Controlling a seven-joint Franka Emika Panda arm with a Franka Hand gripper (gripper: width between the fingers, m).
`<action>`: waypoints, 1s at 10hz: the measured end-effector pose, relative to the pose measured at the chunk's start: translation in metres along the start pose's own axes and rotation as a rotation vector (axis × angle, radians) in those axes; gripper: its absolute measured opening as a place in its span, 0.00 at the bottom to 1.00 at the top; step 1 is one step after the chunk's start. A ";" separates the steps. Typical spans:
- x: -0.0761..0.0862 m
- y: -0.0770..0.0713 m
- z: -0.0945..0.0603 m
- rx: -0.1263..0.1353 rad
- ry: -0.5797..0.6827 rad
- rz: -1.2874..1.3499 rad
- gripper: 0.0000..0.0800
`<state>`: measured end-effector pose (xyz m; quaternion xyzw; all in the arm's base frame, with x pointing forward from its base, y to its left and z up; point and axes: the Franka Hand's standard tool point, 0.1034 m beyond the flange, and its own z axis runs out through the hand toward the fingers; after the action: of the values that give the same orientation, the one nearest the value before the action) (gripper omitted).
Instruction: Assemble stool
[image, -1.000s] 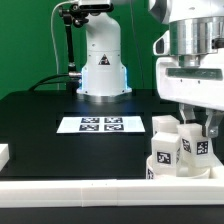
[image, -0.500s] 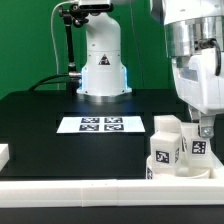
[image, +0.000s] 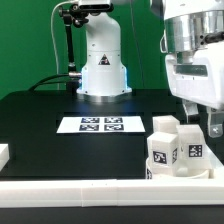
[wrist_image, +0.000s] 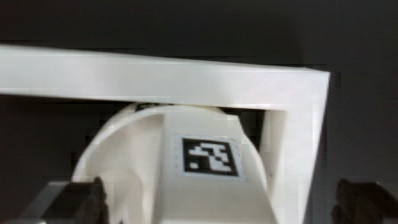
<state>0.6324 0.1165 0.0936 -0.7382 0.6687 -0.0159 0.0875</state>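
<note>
Several white stool legs (image: 176, 150) with black-and-white tags stand clustered in the front corner at the exterior view's right, against the border rail. I can make out the round seat beneath them. My gripper (image: 209, 124) hangs just above the cluster's right side and holds nothing. In the wrist view a rounded white leg (wrist_image: 196, 150) with a tag lies below the gripper (wrist_image: 217, 206). The dark fingertips (wrist_image: 71, 202) stand wide apart on either side of it, so the gripper is open.
The marker board (image: 100, 124) lies mid-table before the white robot base (image: 103, 60). A white border rail (image: 90, 196) runs along the front edge, and its corner shows in the wrist view (wrist_image: 302, 100). A small white block (image: 3, 153) sits at the exterior view's left edge.
The gripper has opened wider and shifted slightly to the exterior view's right. The legs have shifted slightly to the left and turned.
</note>
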 end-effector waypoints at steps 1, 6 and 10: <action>0.001 -0.005 -0.005 0.006 -0.003 -0.072 0.81; 0.005 -0.007 -0.006 0.009 0.002 -0.415 0.81; 0.002 -0.012 -0.011 -0.024 0.021 -0.812 0.81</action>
<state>0.6425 0.1143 0.1059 -0.9430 0.3240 -0.0490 0.0586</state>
